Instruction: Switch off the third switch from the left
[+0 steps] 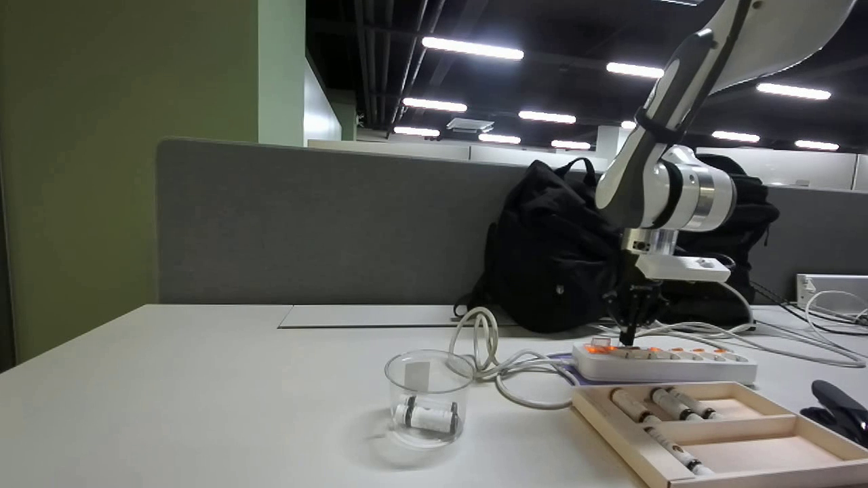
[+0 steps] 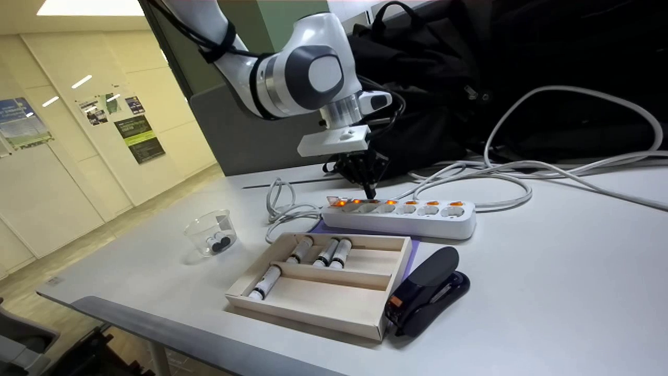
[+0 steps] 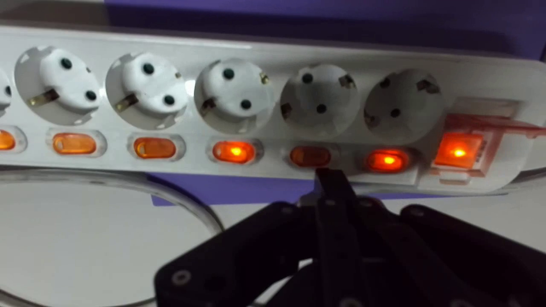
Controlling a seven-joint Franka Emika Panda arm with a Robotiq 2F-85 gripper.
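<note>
A white power strip [image 1: 668, 369] with a row of orange switches shows in both exterior views [image 2: 396, 223] and the wrist view [image 3: 467, 81]. In the wrist view the row runs from the right: the covered end switch [image 3: 458, 151] is lit, its neighbour [image 3: 388, 160] is lit, the third switch [image 3: 310, 156] is dark, and the fourth [image 3: 233, 152] is lit. Those farther left look unlit. My gripper [image 3: 330, 174] is shut and empty, its tips just beside the dark third switch; contact cannot be told. In both exterior views the tips [image 1: 627, 339] [image 2: 370, 194] are near that switch.
A wooden tray [image 2: 334, 279] with several small tubes stands in front of the strip. A clear cup [image 1: 428, 400], a black stapler-like tool [image 2: 425, 292] and white cables [image 1: 515, 369] lie around. Black backpacks [image 1: 549, 251] stand behind. A purple sheet [image 3: 230, 187] lies under the strip.
</note>
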